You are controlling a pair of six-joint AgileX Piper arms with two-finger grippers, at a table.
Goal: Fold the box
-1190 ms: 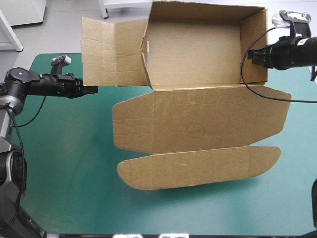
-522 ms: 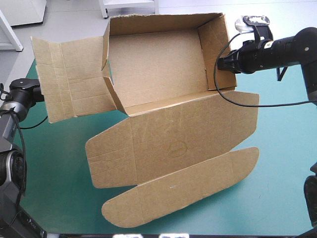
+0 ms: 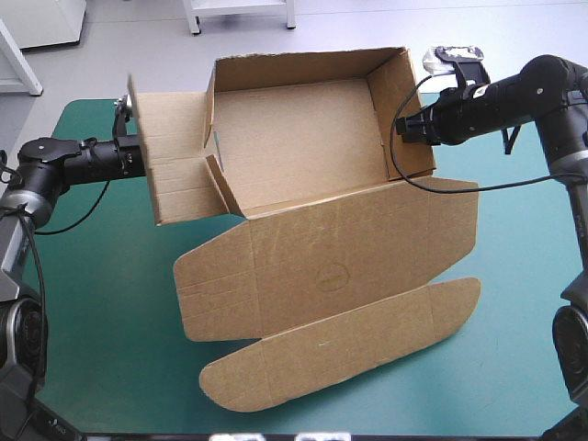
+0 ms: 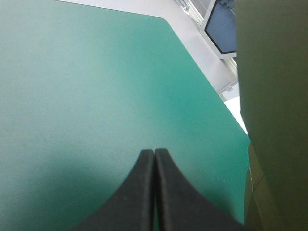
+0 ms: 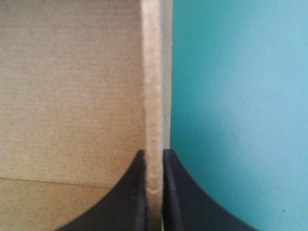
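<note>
box point(image 3: 312, 156) sits centre to upper-centre of the high view on the table point(image 3: 101, 312), skewed. Tray walls are up. Lid panel point(image 3: 331, 266) and tuck flap point(image 3: 340, 344) lie flat toward lower centre, and the left side flap point(image 3: 175, 170) sticks out unfolded at centre left.

right tool point(image 5: 154, 153) is pinching the rim of the right wall point(image 3: 406, 110), with the board edge sandwiched between its black fingers. left tool point(image 4: 154, 153) is pressed together on nothing. Brown board is just beside it; can't tell if they touch.

Handling, my read: light corrugated sheet, stiff within panels, bends readily only along the scores. The loose flaps will likely swing, and the whole thing probably slides on the cover if pushed from one side. Best hold is a free wall or flap edge, pinched thin-on. Too hard a squeeze would likely crush the flutes.

Markings: one faint oval stamp point(image 3: 331, 275) on the lid panel, unreadable. No brand or label seen.
</note>
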